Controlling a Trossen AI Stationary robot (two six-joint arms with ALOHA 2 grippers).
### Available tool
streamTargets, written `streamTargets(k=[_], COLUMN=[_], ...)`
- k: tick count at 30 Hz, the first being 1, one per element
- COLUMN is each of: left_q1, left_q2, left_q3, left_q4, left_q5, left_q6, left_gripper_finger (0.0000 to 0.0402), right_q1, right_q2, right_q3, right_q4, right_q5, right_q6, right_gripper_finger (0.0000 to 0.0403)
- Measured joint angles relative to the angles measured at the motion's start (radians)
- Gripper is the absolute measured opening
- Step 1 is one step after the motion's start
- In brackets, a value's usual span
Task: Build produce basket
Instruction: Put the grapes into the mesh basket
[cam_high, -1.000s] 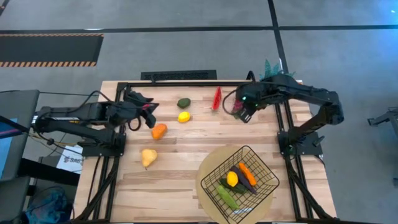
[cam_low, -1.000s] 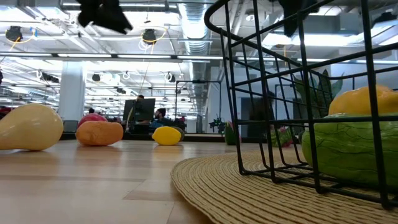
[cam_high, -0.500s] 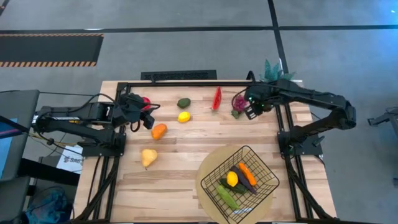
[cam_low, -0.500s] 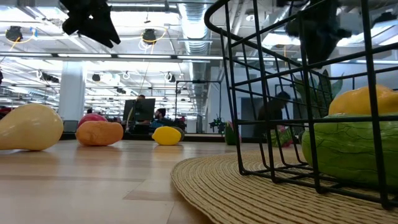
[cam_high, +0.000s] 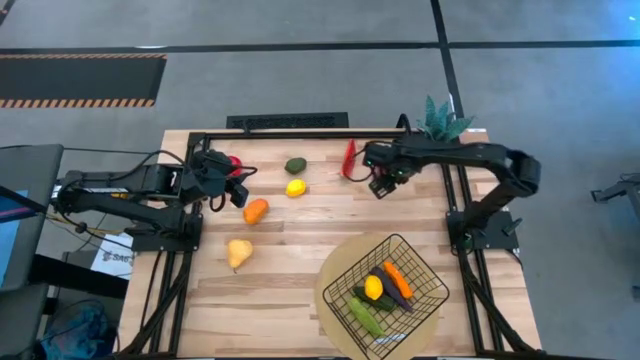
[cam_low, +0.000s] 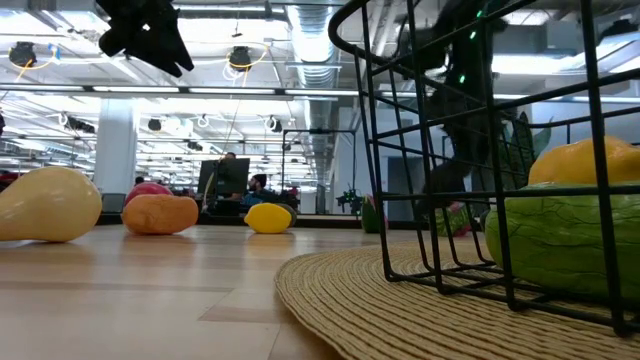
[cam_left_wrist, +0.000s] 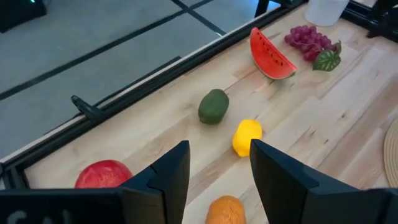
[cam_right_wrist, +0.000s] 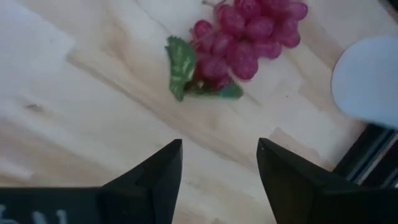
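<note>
A: From overhead, the right gripper (cam_high: 378, 183) hovers at the table's far side; the basket (cam_high: 385, 290) sits near, part filled.

B: Its wrist camera shows jaws spread and empty above the grapes (cam_right_wrist: 239, 45). Light and knobbly, probably; best pinched across the cluster's middle.

A: The left gripper (cam_left_wrist: 219, 168), part open, holds nothing.

Grapes (cam_right_wrist: 249, 37) and white pot (cam_right_wrist: 367, 81) edge-cropped.
</note>
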Motion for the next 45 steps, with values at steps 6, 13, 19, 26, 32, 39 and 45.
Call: streamTargets(k=[6, 13, 19, 26, 32, 39, 45], left_q1=[0.0, 0.0, 0.0, 0.0, 0.0, 0.0, 0.0], left_q2=[0.0, 0.0, 0.0, 0.0, 0.0, 0.0, 0.0], left_q3=[0.0, 0.0, 0.0, -0.001, -0.001, -0.001, -0.001], left_q4=[0.0, 0.0, 0.0, 0.0, -0.001, -0.015, -0.069], left_q5=[0.006, 0.006, 0.005, 0.005, 0.019, 0.085, 0.122], left_q6=[-0.011, -0.037, -0.04, -0.04, 0.01, 0.149, 0.221], left_gripper_finger=[0.0155, 0.0155, 0.0155, 0.0155, 0.0155, 0.0155, 0.0155], right_q1=[-0.051, -0.062, -0.068, -0.051, -0.054, -0.036, -0.027], right_q2=[0.09, 0.102, 0.083, 0.079, 0.079, 0.079, 0.079], right_q3=[0.0, 0.001, 0.001, 0.002, 0.002, 0.002, 0.002], right_q4=[0.003, 0.066, 0.189, 0.307, 0.359, 0.417, 0.307], right_q5=[-0.079, -0.073, -0.07, -0.13, -0.133, -0.038, 0.028], right_q6=[-0.071, -0.04, 0.047, 0.049, 0.221, 0.522, 0.658], right_gripper_finger=[0.0227, 0.0227, 0.0227, 0.0227, 0.0227, 0.0227, 0.0227])
